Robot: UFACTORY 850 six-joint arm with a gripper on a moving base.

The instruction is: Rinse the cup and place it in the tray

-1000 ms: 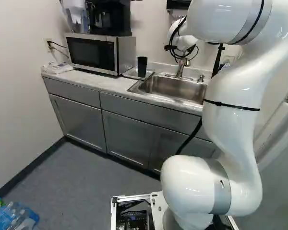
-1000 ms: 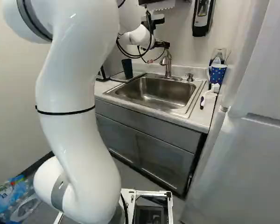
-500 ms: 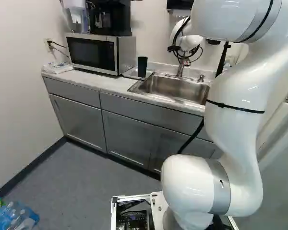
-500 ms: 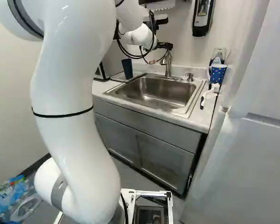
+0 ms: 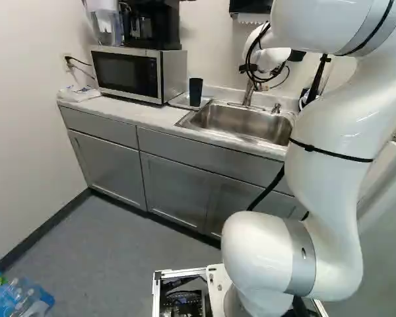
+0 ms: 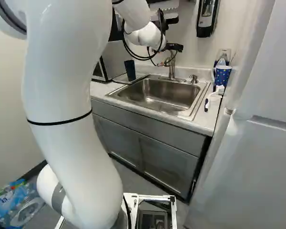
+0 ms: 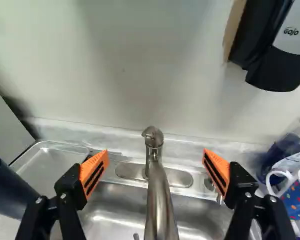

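One gripper [image 6: 174, 47], jaws spread wide, shifted since the earlier frames away from the cup side, toward the mug side; one faucet [image 7: 160, 205] between the jaws; one sink [image 7: 120, 200] beneath; one dark cup [image 7: 7, 190] on one tray [image 7: 50, 160], outside one jaw, place unchanged; one dotted mug [image 7: 297, 195] outside the other; one wall dispenser [image 7: 275, 70] beyond, mug side.

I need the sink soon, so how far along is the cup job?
The dark cup already stands in the tray, so placing looks done if that's the cup meant; whether it was rinsed doesn't show. Nothing is in hand: the pincer is open, the faucet showing between its fingers. Probably left: perhaps working the faucet, then moving clear.
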